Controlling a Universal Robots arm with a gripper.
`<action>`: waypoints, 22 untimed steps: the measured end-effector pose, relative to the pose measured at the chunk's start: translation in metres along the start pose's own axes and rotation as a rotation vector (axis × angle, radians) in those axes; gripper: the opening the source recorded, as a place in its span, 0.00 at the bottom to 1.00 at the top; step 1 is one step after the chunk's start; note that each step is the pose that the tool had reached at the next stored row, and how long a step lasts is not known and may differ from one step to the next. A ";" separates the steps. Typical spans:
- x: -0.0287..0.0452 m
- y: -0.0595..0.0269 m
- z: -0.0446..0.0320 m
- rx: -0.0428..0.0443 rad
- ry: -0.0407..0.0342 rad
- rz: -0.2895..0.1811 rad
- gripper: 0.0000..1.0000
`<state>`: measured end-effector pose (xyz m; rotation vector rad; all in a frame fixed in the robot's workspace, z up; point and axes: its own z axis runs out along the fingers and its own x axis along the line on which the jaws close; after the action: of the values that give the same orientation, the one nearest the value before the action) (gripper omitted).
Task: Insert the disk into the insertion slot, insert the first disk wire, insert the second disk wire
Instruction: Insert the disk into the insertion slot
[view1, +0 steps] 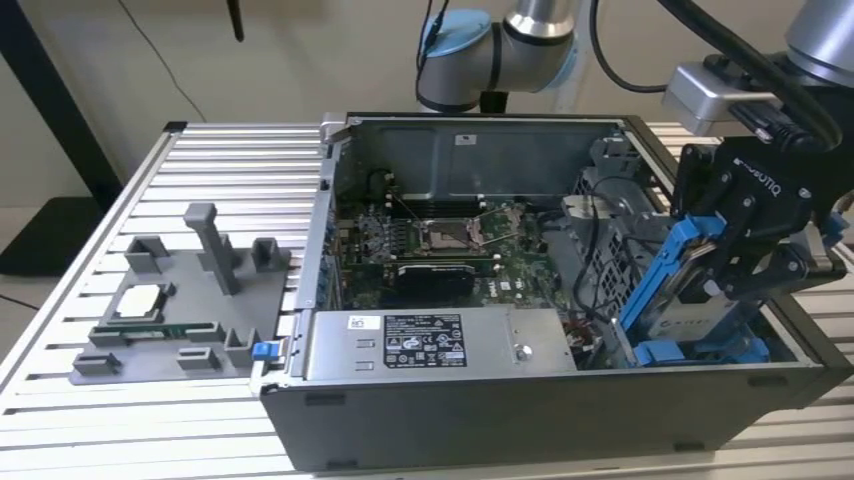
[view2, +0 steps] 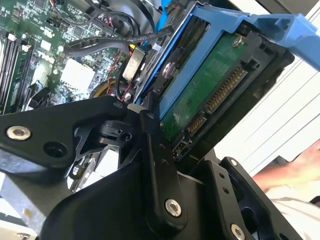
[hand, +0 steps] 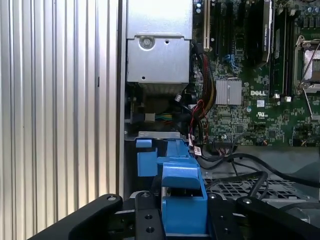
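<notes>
Disk (view1: 694, 305) in blue carrier, tilted on edge, clamped between the claw's (view1: 731, 280) closed-in fingers. It sits inside the case (view1: 534, 420), at the end on the exterior view's right. Lower end meets slot (view1: 707, 352) rails; seating unclear.

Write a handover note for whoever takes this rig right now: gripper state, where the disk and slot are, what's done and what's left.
Gripper: shut on the disk, clamping its blue carrier.
Disk: held steeply tilted at the open case's end on the exterior view's right, with its lower end close over the insertion slot. It is not seated.
Done: the disk is in hand at the slot.
Left: seating the disk and inserting both wires. The disk's connector is bare in the second wrist view.
</notes>
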<state>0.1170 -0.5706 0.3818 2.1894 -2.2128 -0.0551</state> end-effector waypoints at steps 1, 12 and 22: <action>0.0000 0.0000 -0.0001 0.0000 0.0005 0.000 1.00; 0.0001 0.0002 -0.0031 -0.0001 0.0005 0.000 1.00; -0.0011 0.0007 -0.0107 -0.0001 0.0005 0.000 1.00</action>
<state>0.1169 -0.5695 0.3925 2.1890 -2.2126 -0.0546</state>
